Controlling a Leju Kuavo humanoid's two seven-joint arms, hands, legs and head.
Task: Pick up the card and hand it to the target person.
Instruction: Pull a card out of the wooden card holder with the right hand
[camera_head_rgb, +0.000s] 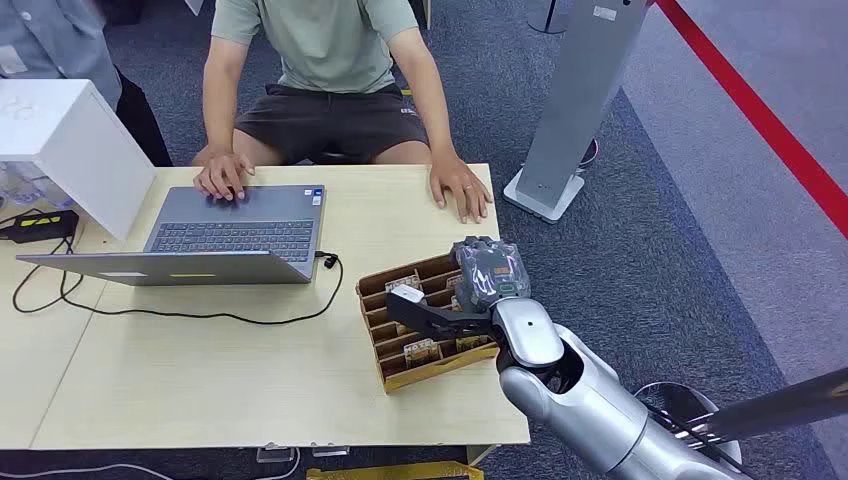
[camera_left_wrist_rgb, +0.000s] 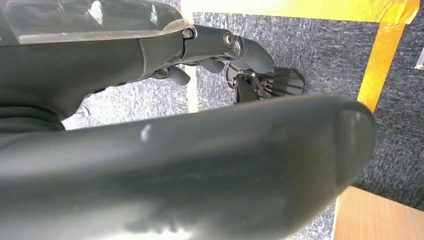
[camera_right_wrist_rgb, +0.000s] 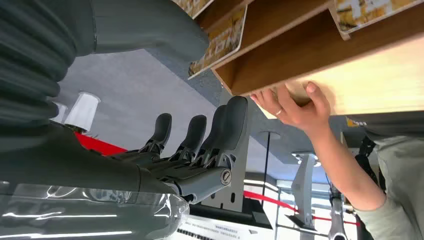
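Your right hand (camera_head_rgb: 470, 290) hovers over the card box (camera_head_rgb: 400, 372), fingers (camera_right_wrist_rgb: 195, 132) straight, side by side and holding nothing (thumb apart). The cards (camera_head_rgb: 420, 349) sit in slots just below the fingertips. Your left hand (camera_left_wrist_rgb: 220, 45) hangs over carpet; I cannot tell its finger state.

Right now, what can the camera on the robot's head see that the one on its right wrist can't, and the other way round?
Head view alone: the laptop, its black cable, a white box and the whole table. Right wrist view alone: the right hand's dark fingers spread apart, holding nothing, seen close. Both: the wooden card tray, cards in its slots, and the seated person's hand on the table.
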